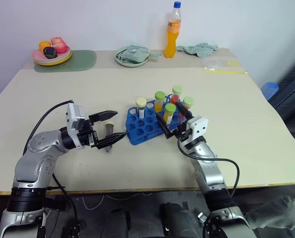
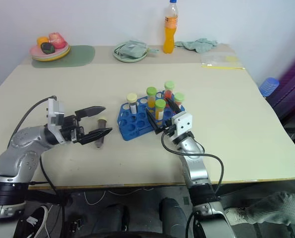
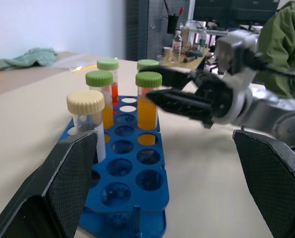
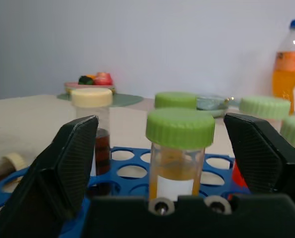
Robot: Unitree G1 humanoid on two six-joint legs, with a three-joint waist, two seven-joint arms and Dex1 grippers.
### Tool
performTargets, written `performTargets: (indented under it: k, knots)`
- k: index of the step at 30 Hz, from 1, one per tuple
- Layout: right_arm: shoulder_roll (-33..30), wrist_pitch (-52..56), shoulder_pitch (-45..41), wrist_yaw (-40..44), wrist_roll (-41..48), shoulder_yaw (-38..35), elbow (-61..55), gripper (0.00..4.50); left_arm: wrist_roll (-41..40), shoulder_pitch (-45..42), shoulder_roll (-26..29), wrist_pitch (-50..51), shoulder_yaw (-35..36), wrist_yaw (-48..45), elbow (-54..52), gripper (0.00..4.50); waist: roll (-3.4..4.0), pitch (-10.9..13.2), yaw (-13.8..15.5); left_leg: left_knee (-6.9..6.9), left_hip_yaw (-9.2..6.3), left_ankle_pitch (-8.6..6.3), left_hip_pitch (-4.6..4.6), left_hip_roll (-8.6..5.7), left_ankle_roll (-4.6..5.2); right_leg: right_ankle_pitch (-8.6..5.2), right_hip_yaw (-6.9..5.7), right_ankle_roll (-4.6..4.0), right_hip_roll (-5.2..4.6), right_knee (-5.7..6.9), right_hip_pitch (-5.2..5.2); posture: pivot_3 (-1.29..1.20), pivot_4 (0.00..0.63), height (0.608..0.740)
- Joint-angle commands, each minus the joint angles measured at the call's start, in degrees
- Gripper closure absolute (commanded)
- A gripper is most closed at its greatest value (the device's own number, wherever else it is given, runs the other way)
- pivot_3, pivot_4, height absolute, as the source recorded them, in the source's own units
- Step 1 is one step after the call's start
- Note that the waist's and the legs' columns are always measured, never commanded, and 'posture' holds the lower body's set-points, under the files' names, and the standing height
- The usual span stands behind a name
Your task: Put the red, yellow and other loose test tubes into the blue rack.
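Beige bench [image 1: 237, 148] against a pale wall, blue rack [image 1: 148, 124] near the middle. Rack holds five tubes upright: a cream-capped one [image 1: 141, 106] with dark contents, and four green-capped ones, the nearest being an orange tube [image 1: 169, 113] at the rack's right end.

Right claw [image 1: 173, 120] sits at that end, fingers spread wide on either side of the orange tube, gripping nothing. Right wrist view confirms: both pads stand clear of the green cap, tube seated in its hole.

Left claw [image 1: 111, 126] is left of the rack, pointing at it, wide open and empty. One loose tube [image 1: 109, 135] with a cream cap lies on the bench between or just under its fingers; contact cannot be told.

Left wrist view shows red liquid in a back tube [image 3: 109, 79], empty holes along the near side of the rack, a cluttered room beyond, and a person in a green jacket [image 3: 286, 44] at the edge. Right wrist view catches the loose tube lying flat beside the rack.

Far end of bench: plate of fruit [image 1: 51, 53] on a green mat, bowl [image 1: 132, 56], orange drink bottle [image 1: 172, 30], cloth [image 1: 197, 48].
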Motion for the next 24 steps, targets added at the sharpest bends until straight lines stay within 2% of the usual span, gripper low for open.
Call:
performTargets:
  k: [1,4,8,10,12,16,21,24]
  knots:
    - [-4.02,6.21,5.15,2.2,3.51,-0.4,-14.2,0.02,-0.13,1.1,0.94,-0.62,1.53,0.47,-3.33,0.0,0.01,0.01,0.06,0.0,0.0,0.0,-0.01,0.0,0.0,0.0,0.0,0.0,-0.01,-0.01,0.0,0.0,0.15,0.74]
    - [-10.64,12.29,10.21,4.08,6.47,-3.65,-24.63,0.02,0.94,3.4,2.46,1.58,2.24,3.85,-6.76,0.0,0.0,0.0,0.0,0.0,0.01,0.0,0.0,-0.01,0.0,-0.01,0.01,0.0,-0.03,-0.01,-0.01,0.0,0.15,0.74]
    - [-18.68,18.7,12.8,8.19,13.01,-8.56,-30.82,0.02,2.83,5.49,5.13,7.16,2.27,10.98,-12.02,0.0,-0.02,0.01,-0.06,0.0,0.03,0.0,0.07,0.0,0.0,-0.02,0.05,-0.01,0.0,-0.02,0.02,0.0,0.15,0.74]
    - [-23.56,22.89,11.62,12.3,18.8,-11.54,-32.84,0.02,7.15,4.59,8.05,13.69,1.06,17.55,-14.0,0.0,-0.03,0.03,-0.04,0.01,0.02,0.0,0.08,0.01,0.0,-0.03,0.05,-0.02,0.04,-0.02,0.04,0.0,0.15,0.74]
    - [-26.14,25.76,9.41,14.02,21.85,-12.54,-33.24,0.02,6.08,2.98,9.67,21.74,0.86,21.53,-15.53,0.0,-0.05,0.05,-0.12,0.02,0.02,0.0,0.11,0.01,0.0,-0.03,0.08,-0.01,0.04,-0.03,0.04,0.0,0.15,0.74]
    - [-24.88,27.79,2.97,13.16,22.27,-10.94,-30.89,0.02,1.98,-4.09,7.58,40.81,2.91,33.62,-18.16,0.0,-0.12,0.09,-0.07,0.02,-0.01,0.0,0.09,0.01,0.01,-0.03,0.07,0.02,0.09,-0.03,0.04,0.0,0.15,0.74]
    - [-22.08,27.59,0.49,13.3,20.46,-7.54,-30.31,0.02,0.98,-9.13,9.66,53.62,2.01,37.01,-19.24,0.0,-0.15,0.08,-0.04,-0.03,-0.05,-0.02,0.05,0.0,0.02,0.04,0.03,0.22,0.09,-0.03,0.02,0.0,0.15,0.74]
    - [-21.38,27.37,-0.52,13.96,20.01,-6.66,-29.32,0.02,-0.5,-15.77,9.8,67.16,2.75,38.3,-15.47,0.0,-0.19,0.11,0.11,-0.03,-0.04,-0.02,0.03,-0.01,0.02,0.02,0.03,0.19,0.08,-0.03,0.01,0.0,0.15,0.74]
